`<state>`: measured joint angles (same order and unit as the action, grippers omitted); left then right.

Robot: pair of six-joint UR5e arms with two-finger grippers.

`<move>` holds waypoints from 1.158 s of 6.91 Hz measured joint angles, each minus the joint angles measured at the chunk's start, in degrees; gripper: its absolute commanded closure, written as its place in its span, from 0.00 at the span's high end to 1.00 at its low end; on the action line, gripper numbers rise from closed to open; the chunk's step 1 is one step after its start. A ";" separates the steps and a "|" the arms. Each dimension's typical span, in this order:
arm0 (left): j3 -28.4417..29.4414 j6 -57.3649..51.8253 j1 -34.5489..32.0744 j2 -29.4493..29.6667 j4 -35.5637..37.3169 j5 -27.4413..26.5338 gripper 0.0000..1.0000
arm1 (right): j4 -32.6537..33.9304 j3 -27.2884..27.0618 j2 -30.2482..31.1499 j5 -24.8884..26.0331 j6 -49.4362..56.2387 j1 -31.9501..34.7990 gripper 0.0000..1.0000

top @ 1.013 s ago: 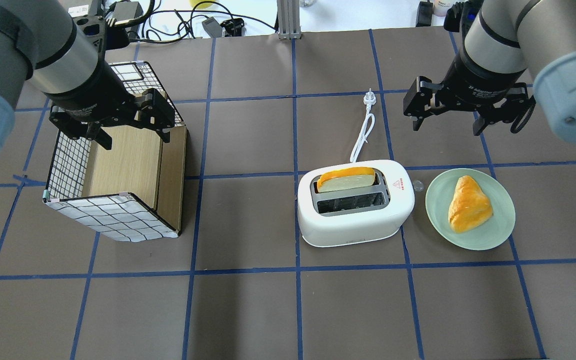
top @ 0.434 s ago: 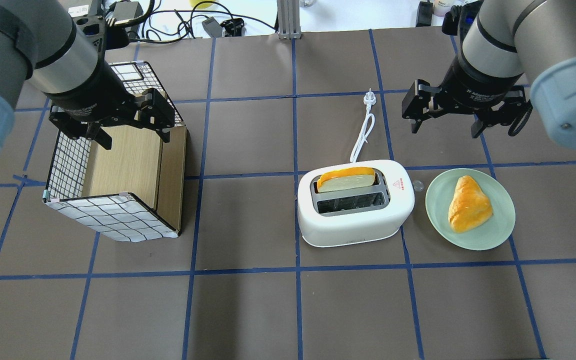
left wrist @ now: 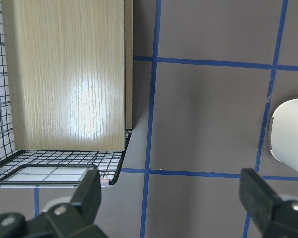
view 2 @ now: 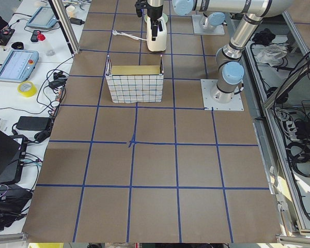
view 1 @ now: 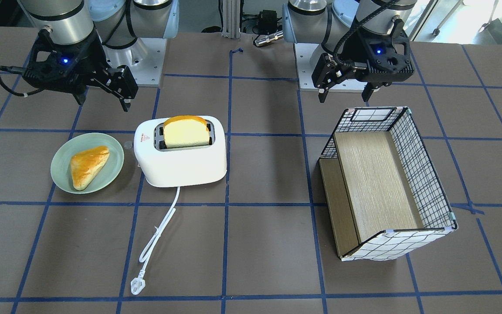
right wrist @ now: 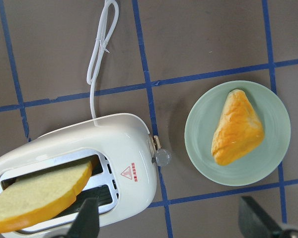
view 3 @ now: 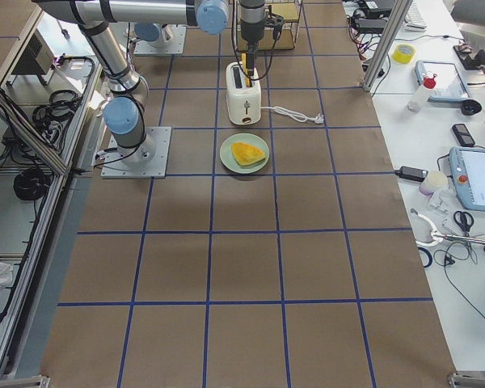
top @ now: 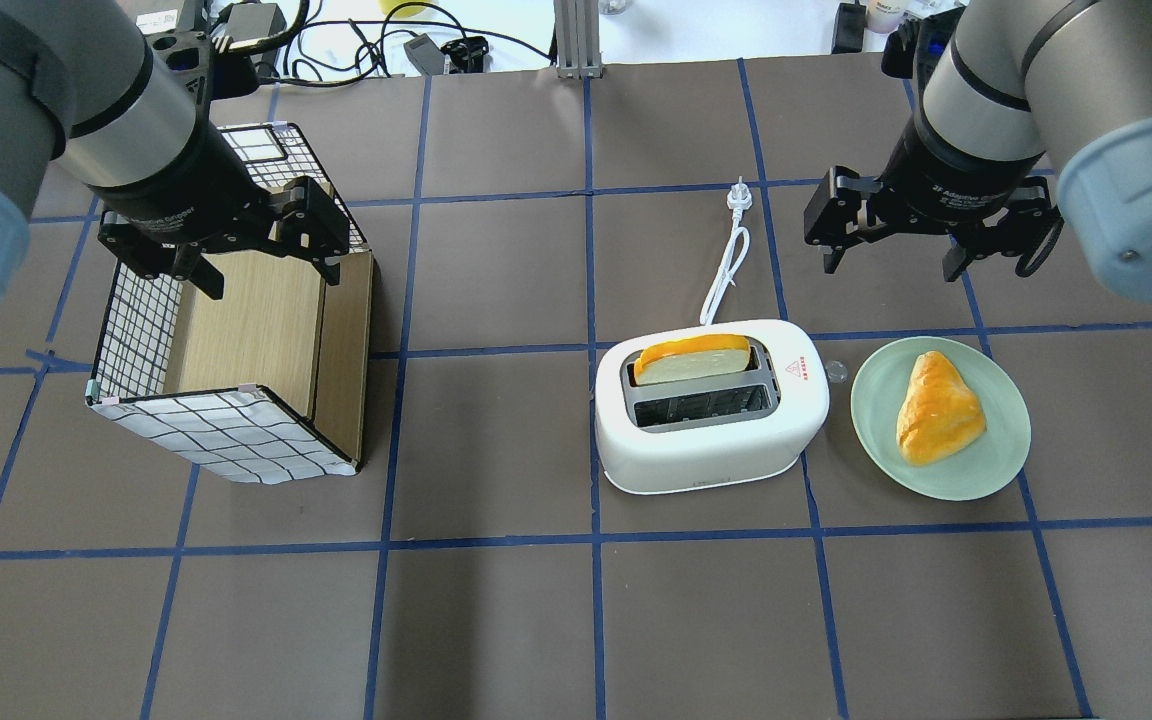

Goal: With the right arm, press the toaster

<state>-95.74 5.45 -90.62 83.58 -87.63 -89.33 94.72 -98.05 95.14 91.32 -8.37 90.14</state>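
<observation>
A wide table covered in matte brown sheet point(top: 496, 620) is marked into squares by blue tape lines point(top: 594, 600). Beside it runs a white workbench point(view 3: 469, 323) carrying a yellow tape roll point(view 3: 402, 52) and a grey tablet-like pendant point(view 3: 478, 179). A silver aluminium post point(top: 571, 35) stands at the table's edge.

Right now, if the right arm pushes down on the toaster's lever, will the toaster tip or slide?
Probably not tip: the toaster sits wide and low, flat on the table. It looks like light plastic, so an off-centre push on the end lever might slide it. The loose cord would not hold it.
</observation>
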 measured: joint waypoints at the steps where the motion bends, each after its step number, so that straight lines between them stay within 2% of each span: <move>1: 0.02 0.00 0.00 0.00 0.00 0.00 1.00 | -0.09 -0.10 -0.11 -0.06 0.19 -0.12 0.99; 2: 0.01 0.00 0.00 0.00 0.00 -0.03 1.00 | 0.14 -0.14 -0.25 -0.21 0.40 -0.23 0.98; 3: -0.02 0.00 0.00 0.00 0.00 -0.05 1.00 | 0.54 -0.14 -0.34 -0.25 0.47 -0.27 0.89; 4: -0.05 0.00 0.00 0.00 0.00 -0.05 1.00 | 0.72 -0.13 -0.37 -0.26 0.43 -0.33 0.70; 6: -0.06 0.00 0.00 0.00 0.00 -0.06 1.00 | 0.77 -0.12 -0.45 -0.26 0.21 -0.44 0.20; 7: -0.06 0.00 0.00 0.00 0.00 -0.06 1.00 | 0.79 -0.12 -0.47 -0.24 0.19 -0.54 0.00; 8: -0.06 0.00 0.00 0.00 0.00 -0.06 1.00 | 0.81 -0.12 -0.51 -0.31 0.21 -0.76 0.00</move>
<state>-95.80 5.45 -90.62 83.58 -87.63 -89.38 95.53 -98.17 94.63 91.01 -8.16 89.38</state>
